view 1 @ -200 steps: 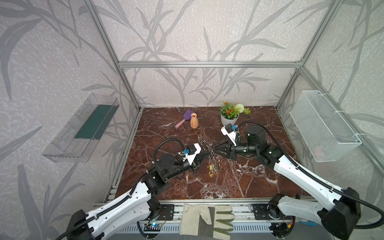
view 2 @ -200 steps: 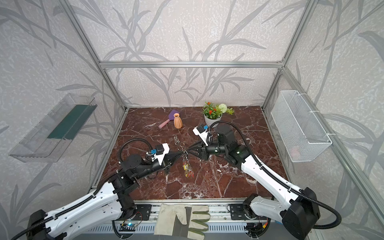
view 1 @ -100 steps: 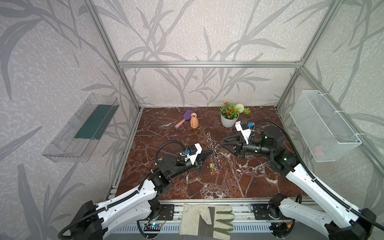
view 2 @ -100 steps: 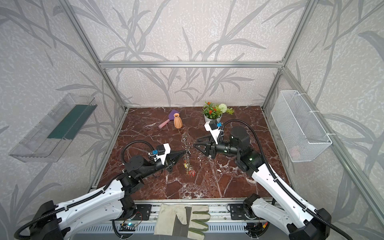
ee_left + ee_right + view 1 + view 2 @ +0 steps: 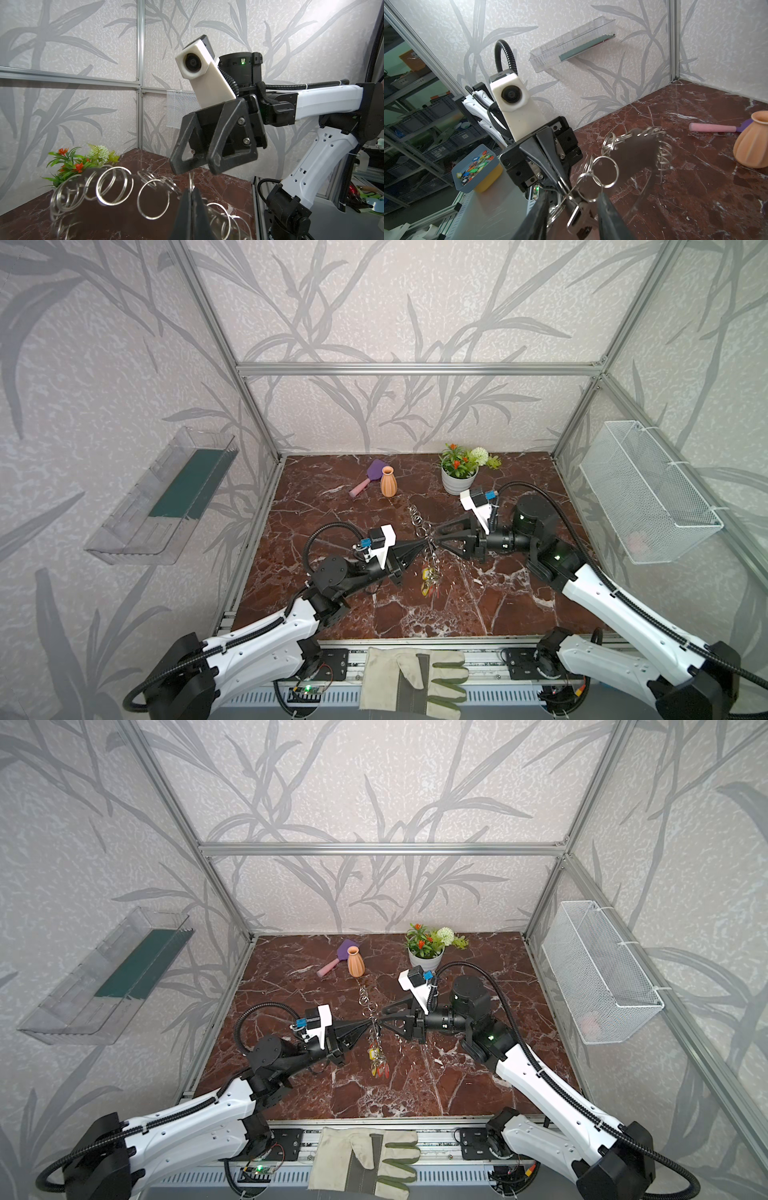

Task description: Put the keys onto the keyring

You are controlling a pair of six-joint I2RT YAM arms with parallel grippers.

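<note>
Dark red marble floor (image 5: 498, 605) fills a wallpapered cell, and in both top views the two arms meet mid-floor. The left gripper (image 5: 424, 546) is pinched tight on the flat grey oval keyring w/ its fringe of silver split rings (image 5: 417, 519). It holds the keyring up in the air, prob. so the rings hang free for the other arm. The keys, small yellow & red plastic tags (image 5: 428, 577), dangle at its low end; can't tell if they touch the marble. The right gripper (image 5: 436, 536) sits just opposite, jaws apart.

Left wrist view: closed fingers (image 5: 187, 207) w/ many rings around them. The right gripper's jaws are spread, nothing clamped.

Right wrist view: rings hang btw its open fingers (image 5: 609, 216). The orange ribbed ceramic vase (image 5: 751, 141) stands well apart, so there's ample room to pull back.
</note>
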